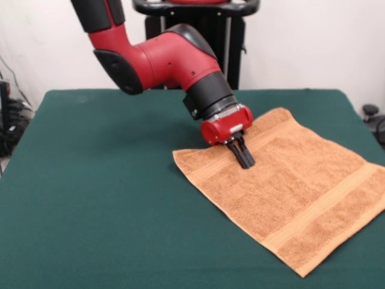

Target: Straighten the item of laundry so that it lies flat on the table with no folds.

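Observation:
The orange-tan towel (287,191) lies spread out on the right part of the dark green table (96,192), turned like a diamond, with a woven band near its far-left edge and another near its near-right edge. It looks flat, with no fold showing. My gripper (245,159) comes down at a slant from the red arm and its black fingers (243,152) stand close together with their tips on the towel near the far-left band, about midway along it. Nothing is lifted off the table.
The towel's right corner reaches the table's right edge. The arm's red and black body (162,60) hangs over the table's far middle. Green cloth spreads to the left and front of the towel.

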`<state>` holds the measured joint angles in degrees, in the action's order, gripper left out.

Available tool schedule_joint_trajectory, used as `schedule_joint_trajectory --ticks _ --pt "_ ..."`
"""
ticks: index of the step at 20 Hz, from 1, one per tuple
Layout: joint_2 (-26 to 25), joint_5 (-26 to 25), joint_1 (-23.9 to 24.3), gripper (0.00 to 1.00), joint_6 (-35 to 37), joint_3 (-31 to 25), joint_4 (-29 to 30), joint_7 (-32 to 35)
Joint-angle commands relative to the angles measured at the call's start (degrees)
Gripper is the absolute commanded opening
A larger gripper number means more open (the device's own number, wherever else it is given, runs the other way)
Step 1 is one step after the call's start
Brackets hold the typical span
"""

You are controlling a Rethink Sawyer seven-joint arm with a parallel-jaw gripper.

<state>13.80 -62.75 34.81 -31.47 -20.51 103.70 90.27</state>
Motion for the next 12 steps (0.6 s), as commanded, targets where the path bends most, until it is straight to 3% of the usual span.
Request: schedule_joint_trajectory --ticks 1,5,12 --pt "-7.36 2.78 1.84 0.0 28.09 -11.41 -8.66 7.17" --pt "-7.8 6.79 2.03 0.0 32.97 -11.18 -9.0 3.36" --pt "-7.35 6.98 0.77 0.0 29.12 -10.18 -9.43 4.6"
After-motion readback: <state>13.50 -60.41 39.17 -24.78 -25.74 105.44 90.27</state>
